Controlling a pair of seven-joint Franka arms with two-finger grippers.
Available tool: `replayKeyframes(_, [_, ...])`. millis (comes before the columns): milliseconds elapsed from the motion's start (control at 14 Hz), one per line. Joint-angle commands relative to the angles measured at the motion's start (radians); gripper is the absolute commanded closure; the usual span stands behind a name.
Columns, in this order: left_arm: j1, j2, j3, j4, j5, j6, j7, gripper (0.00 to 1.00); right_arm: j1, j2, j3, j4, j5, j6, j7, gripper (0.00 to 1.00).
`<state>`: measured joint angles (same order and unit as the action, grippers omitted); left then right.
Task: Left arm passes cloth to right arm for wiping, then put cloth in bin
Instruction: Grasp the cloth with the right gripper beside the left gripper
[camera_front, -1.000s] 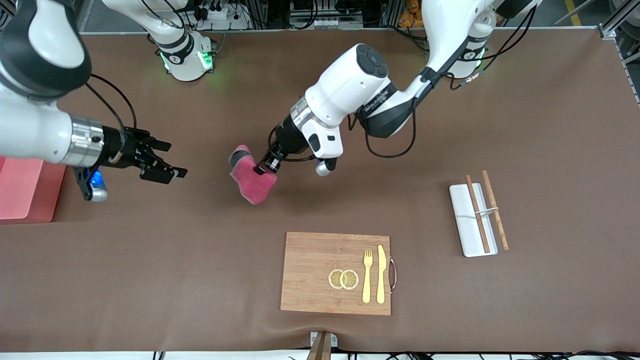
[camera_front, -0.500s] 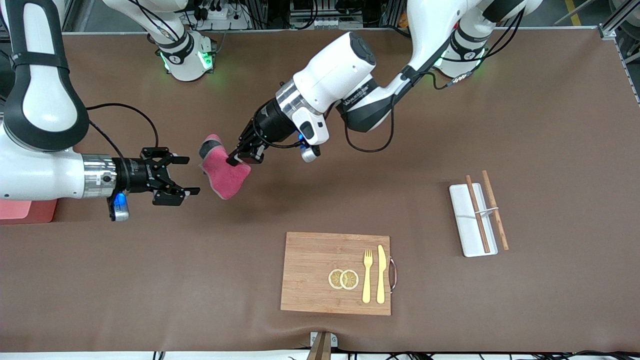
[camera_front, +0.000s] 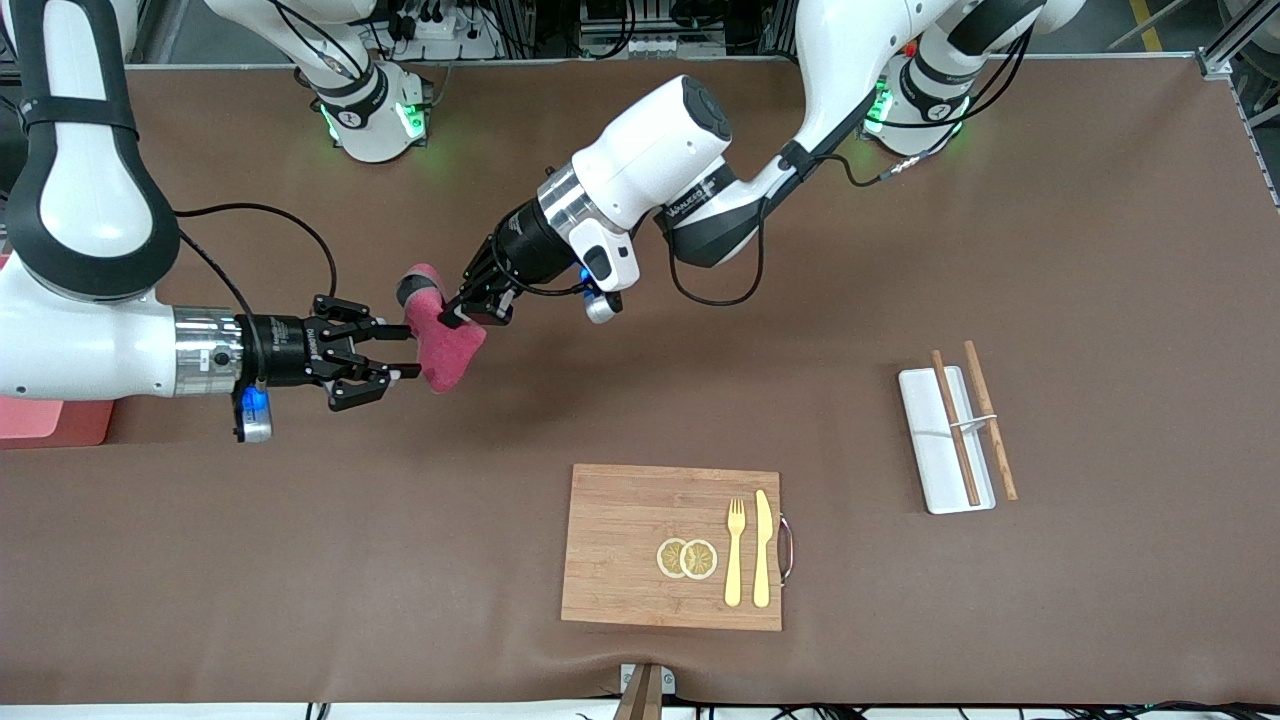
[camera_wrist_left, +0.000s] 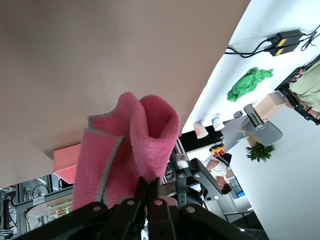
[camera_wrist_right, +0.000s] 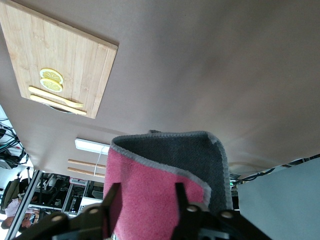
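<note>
Maroon cloth: we count one cloth (camera_front: 443, 342), held in the air over bare table (camera_front: 1100, 200).
Left gripper: we see the left gripper (camera_front: 467, 308) pinched shut on the cloth's edge.
Right gripper: its fingers stand apart around the cloth; the right gripper (camera_front: 396, 356) was short of it half a second ago.
Bin: one pink bin (camera_front: 45, 420), at the right arm's end.
Others: one cutting board (camera_front: 620, 540), two lemon slices (camera_front: 687, 558), one fork (camera_front: 735, 550), one knife (camera_front: 762, 545), one white tray (camera_front: 930, 450), two chopsticks (camera_front: 990, 415).
</note>
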<state>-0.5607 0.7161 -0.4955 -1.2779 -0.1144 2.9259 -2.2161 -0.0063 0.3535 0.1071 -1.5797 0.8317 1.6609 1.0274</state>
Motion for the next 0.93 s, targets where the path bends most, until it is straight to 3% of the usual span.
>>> replayKeyframes(0, [-0.018, 0.017, 0.003, 0.032, -0.016, 0.015, -0.010, 1.00, 0.003, 0.010, 0.002, 0.009, 0.015, 0.007, 0.013, 1.00])
replayKeyframes(571, [-0.019, 0.019, 0.008, 0.031, -0.016, 0.015, -0.008, 1.00, -0.028, 0.029, 0.000, 0.033, 0.010, -0.015, -0.015, 1.00])
replayKeyframes(643, [-0.019, 0.019, 0.008, 0.031, -0.016, 0.015, -0.008, 1.00, -0.009, 0.029, 0.000, 0.024, 0.006, -0.003, -0.004, 0.96])
replayKeyframes(714, [-0.019, 0.019, 0.008, 0.031, -0.016, 0.015, -0.008, 1.00, 0.008, 0.029, 0.000, 0.021, 0.004, 0.008, -0.004, 0.06])
replayKeyframes(786, [-0.019, 0.019, 0.008, 0.031, -0.016, 0.015, -0.008, 1.00, 0.012, 0.029, 0.000, 0.003, 0.004, 0.035, -0.015, 0.00])
replayKeyframes(857, [-0.019, 0.019, 0.008, 0.031, -0.016, 0.015, -0.008, 1.00, 0.026, 0.027, 0.002, -0.006, 0.001, 0.046, -0.017, 0.00])
